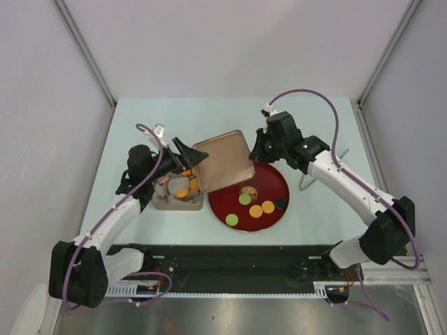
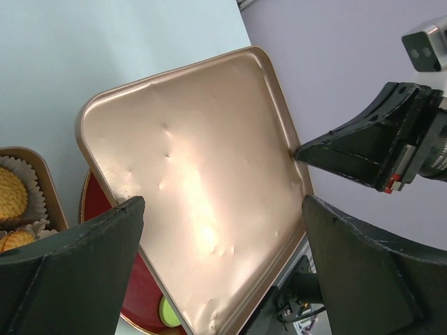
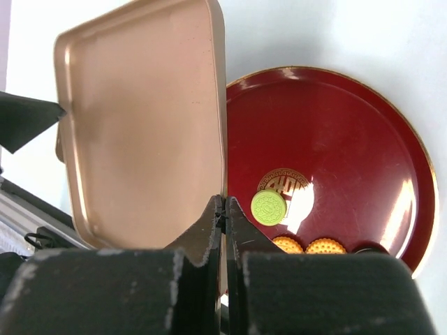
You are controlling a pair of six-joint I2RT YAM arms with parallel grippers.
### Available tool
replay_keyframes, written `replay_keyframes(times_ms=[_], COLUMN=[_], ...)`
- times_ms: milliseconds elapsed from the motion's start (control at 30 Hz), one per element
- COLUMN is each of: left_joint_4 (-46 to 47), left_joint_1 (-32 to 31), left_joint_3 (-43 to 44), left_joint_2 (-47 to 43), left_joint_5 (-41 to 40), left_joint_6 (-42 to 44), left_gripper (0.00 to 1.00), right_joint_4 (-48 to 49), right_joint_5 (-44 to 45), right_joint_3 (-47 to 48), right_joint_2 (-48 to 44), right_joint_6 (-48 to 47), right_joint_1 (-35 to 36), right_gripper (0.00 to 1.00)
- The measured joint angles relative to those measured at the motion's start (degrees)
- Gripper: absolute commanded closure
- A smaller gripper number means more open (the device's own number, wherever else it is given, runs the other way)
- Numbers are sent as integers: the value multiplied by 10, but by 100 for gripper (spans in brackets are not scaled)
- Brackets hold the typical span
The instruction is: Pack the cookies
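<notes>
1. Pinching the lid [image 1: 222,159] by its thin edge with the right gripper [image 3: 225,209], jaws clenched tight on the rim, and holding it tilted up off the table [image 1: 321,118], between the box [image 1: 162,204] and the plate [image 1: 276,183]
2. Hovering the left gripper [image 1: 188,158] at the lid's opposite side, jaws spread wide and grasping nothing; showing only two dark fingers [image 2: 70,269] at the bottom corners of the left wrist view, with no clear sign of contact with the lid
3. Lying loose on the plate's near half: five cookies [image 1: 255,211], two green, two orange and one black, all apart from both grippers
4. Sitting in the box in pale paper cups [image 1: 167,187]: more orange cookies, too small and crowded to count from overhead, partly hidden behind the left gripper and the lid
5. Covering the plate's far left rim from overhead with the raised lid
6. Cutting off the two orange cookies in the right wrist view behind the gripper's own dark body
7. Cropping the box to one corner in the left wrist view, and leaving just a sliver of plate and one green cookie peeking under the lid
</notes>
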Motion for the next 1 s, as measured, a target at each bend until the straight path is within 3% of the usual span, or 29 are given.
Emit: replay_keyframes(times_ms=[400, 667, 733, 867, 1000], left_joint_4=[6, 42, 52, 56, 57], left_joint_1=[0, -16, -24, -30, -30], left_joint_3=[-13, -21, -21, -21, -21], left_joint_2=[-38, -32, -30, -25, -26], left_joint_5=[-17, -16, -15, -15, -17], left_joint_6=[-2, -20, -21, -23, -26], left_gripper=[0, 0, 4, 24, 33], right_joint_4=[-1, 3, 7, 17, 16], right_joint_5=[4, -8, -13, -26, -28], right_joint_3=[0, 0, 0, 0, 0], right_joint_2=[-43, -42, -42, -42, -42], right_joint_6=[0, 2, 5, 11, 11], right_joint_1=[-41, 6, 18, 37, 32], right_gripper=[100, 100, 100, 100, 91])
